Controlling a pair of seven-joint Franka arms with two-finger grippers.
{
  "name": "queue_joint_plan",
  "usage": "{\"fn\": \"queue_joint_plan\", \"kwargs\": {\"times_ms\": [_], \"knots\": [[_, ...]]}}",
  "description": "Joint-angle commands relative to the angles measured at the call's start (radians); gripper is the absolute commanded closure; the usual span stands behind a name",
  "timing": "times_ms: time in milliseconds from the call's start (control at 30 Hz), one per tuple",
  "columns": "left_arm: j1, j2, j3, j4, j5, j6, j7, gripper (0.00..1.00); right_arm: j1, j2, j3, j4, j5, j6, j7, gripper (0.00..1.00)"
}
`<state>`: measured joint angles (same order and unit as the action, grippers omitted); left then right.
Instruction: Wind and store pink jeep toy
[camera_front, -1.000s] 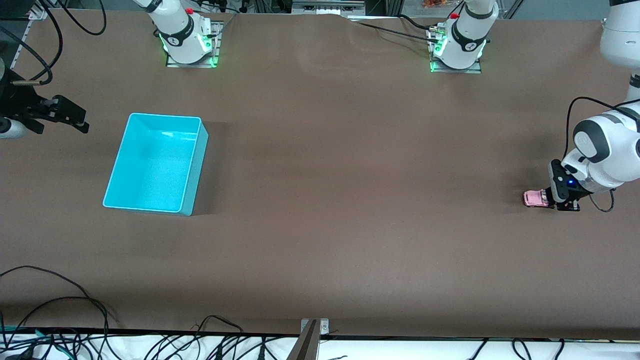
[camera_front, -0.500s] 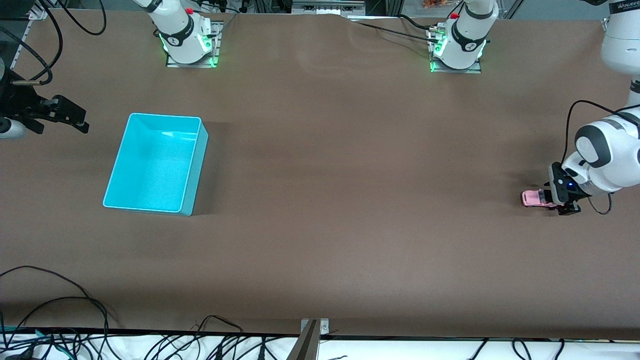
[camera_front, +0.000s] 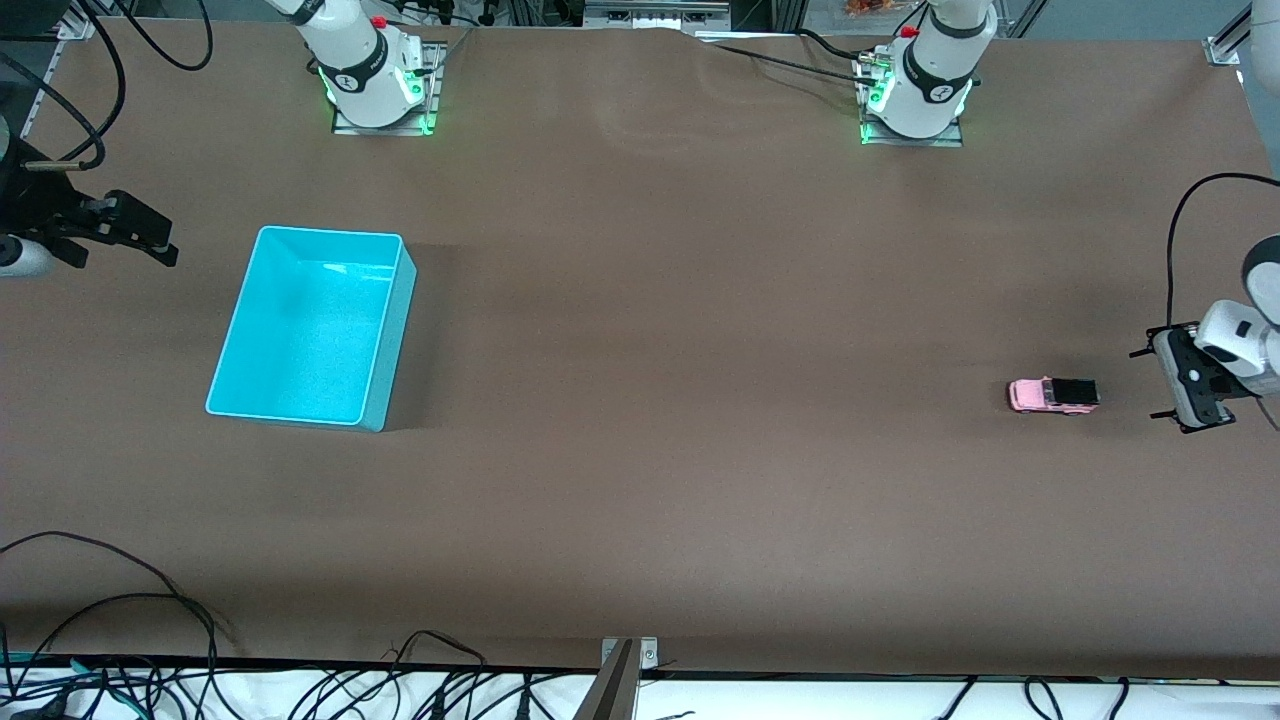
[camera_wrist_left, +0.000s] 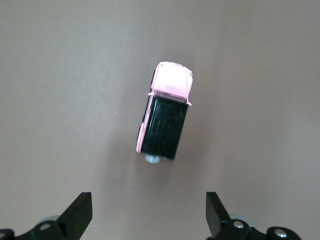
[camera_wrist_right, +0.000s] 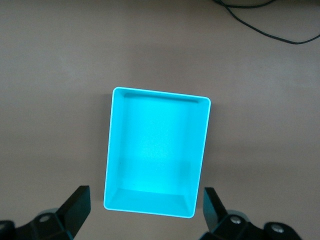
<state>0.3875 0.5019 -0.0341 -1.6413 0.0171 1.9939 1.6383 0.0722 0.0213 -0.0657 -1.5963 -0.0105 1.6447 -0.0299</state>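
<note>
The pink jeep toy (camera_front: 1052, 395) sits alone on the brown table (camera_front: 680, 300) toward the left arm's end, with your left gripper (camera_front: 1168, 378) spread wide and empty just beside its black rear. Let it roll clear, then grasp its sides squarely. The right gripper (camera_front: 165, 243) waits spread beside the empty cyan bin (camera_front: 395, 330); cables (camera_front: 120, 620) line the table's near edge.

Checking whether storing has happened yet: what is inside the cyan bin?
Nothing shows inside the cyan bin: its bare floor is visible in both the front and right wrist views. The pink jeep toy sits on the table near the open left gripper.
</note>
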Motion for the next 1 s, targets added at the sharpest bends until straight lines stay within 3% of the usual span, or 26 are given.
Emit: {"fn": "queue_joint_plan", "kwargs": {"times_ms": [0,333,967], "knots": [[-0.002,-0.006,-0.03,0.08,-0.005,-0.147,-0.155,0.0,0.0,0.003,-0.002,0.012,-0.005,-0.006,-0.012,0.0],[-0.002,-0.072,-0.148,0.146,0.004,-0.329,-0.46,0.0,0.0,0.003,-0.002,0.012,-0.005,-0.006,-0.012,0.0],[-0.002,-0.163,-0.443,0.178,0.007,-0.484,-1.12,0.0,0.0,0.003,-0.002,0.012,-0.005,-0.006,-0.012,0.0]]}}
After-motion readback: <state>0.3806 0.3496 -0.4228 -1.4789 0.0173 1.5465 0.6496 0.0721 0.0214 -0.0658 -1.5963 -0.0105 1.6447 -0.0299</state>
